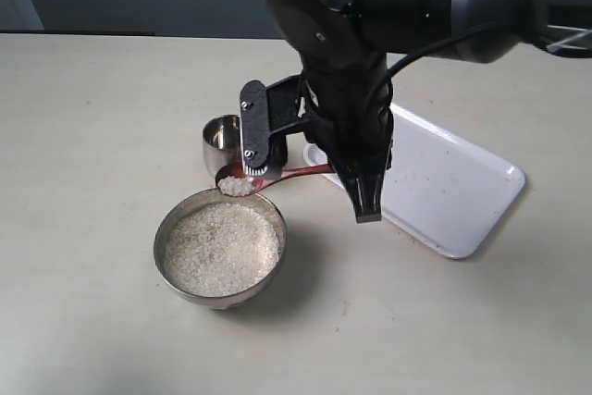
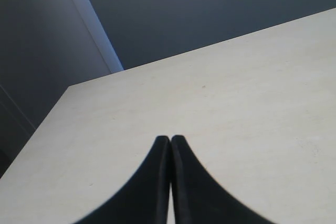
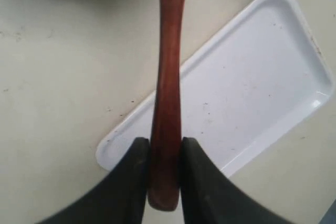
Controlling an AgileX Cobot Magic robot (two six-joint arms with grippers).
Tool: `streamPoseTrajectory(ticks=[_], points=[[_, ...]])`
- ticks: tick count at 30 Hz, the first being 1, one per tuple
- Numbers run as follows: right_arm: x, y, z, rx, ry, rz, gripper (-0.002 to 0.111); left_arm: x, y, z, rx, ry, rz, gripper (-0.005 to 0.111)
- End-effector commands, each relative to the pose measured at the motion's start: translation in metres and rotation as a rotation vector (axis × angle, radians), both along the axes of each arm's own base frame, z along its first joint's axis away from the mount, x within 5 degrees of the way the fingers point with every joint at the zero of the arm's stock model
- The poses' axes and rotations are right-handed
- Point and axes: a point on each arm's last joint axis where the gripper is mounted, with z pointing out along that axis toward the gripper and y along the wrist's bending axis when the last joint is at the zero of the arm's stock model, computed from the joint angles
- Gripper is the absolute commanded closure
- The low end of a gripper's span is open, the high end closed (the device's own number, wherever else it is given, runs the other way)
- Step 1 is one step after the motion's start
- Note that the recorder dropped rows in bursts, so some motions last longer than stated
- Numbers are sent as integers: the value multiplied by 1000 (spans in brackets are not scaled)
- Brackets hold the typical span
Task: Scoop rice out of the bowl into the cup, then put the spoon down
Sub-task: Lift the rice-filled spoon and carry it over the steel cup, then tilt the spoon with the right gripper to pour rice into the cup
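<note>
right gripper [image 3: 165, 144] is clamped on the spoon [image 1: 282, 174] near the end of the handle, which is pinched between both fingers and runs straight out from them. Handle roughly level. Spoon head carries a small heap of rice [image 1: 237, 186] and is held off the table [image 1: 83, 136], over the bowl [image 1: 161, 249] rim on the side toward the cup [image 1: 220, 139], just short of the cup. Bowl holds more rice, nearly up to its rim. Cup stands upright just behind the bowl; can't tell if the two touch, or what's inside the cup. White tray [image 1: 458, 187] lies flat to the right of both, partly under the right arm. left gripper [image 2: 170, 141]: fingers pressed together, hovering over the table, seen only in its own wrist view.
</note>
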Motion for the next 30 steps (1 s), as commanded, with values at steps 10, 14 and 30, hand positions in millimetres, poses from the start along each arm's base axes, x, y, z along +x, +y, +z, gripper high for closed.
streamPoseTrajectory(ticks=[10,14,30], points=[[19,-13,4,-22,-39,-2,109,0,0,2,-9,-17,-2,106],[21,-10,4,9,-57,13,109,0,0,2,-9,-17,-2,106],[76,18,8,142,-71,-76,109,0,0,2,-9,-17,-2,106]])
